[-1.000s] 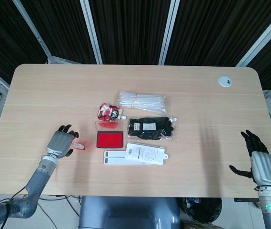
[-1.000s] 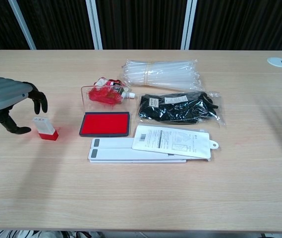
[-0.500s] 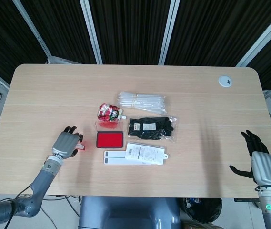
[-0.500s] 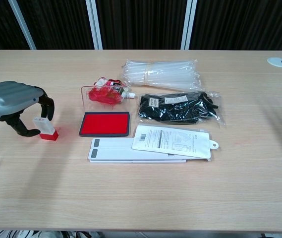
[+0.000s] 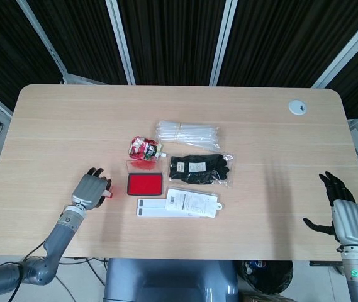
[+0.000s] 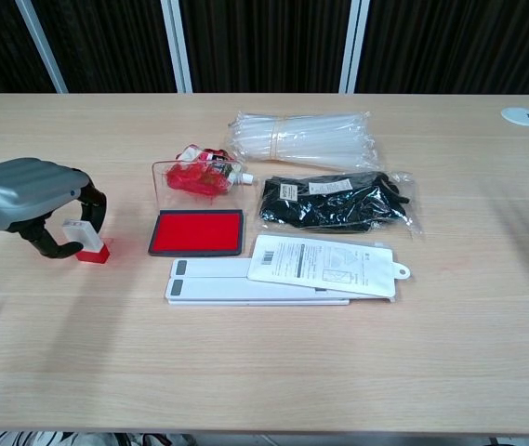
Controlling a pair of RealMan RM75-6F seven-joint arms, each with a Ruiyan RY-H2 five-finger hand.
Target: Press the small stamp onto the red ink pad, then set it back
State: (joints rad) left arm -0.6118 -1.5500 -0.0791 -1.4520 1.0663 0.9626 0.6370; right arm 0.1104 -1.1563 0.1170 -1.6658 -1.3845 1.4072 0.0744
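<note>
My left hand [image 6: 32,197] curls its fingers around the upright small stamp [image 6: 88,241] on the table [image 6: 264,372], red base down, left of the open ink pad [image 6: 198,232], while my right hand [image 5: 344,214] hangs spread and empty.

head view high above, looking steeply down on the whole table [image 5: 53,113], chest view low at the near edge, facing far, closer, both sharing the red ink pad [image 6: 197,231]
</note>
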